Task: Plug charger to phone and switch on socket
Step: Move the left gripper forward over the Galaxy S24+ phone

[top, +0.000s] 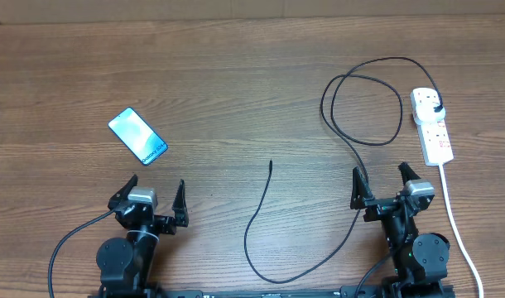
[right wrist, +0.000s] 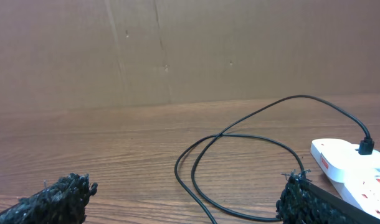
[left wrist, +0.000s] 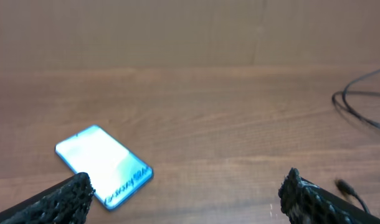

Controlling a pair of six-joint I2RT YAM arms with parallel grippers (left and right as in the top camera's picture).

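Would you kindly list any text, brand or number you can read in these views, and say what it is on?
Phone: a line of small text near one end of the screen, beginning "Galaxy", the rest too blurred to read for certain.
Socket: red switch markings, no legible characters.
No other text visible.

You have a wooden table [top: 236,74] under everything, mid-brown, its grain running left to right in the overhead view. Along its far edge a plain brown board [right wrist: 252,43], seemingly cardboard, stands upright and meets the tabletop. In the right wrist view you can see faint, near-vertical creases and a few small marks on it.
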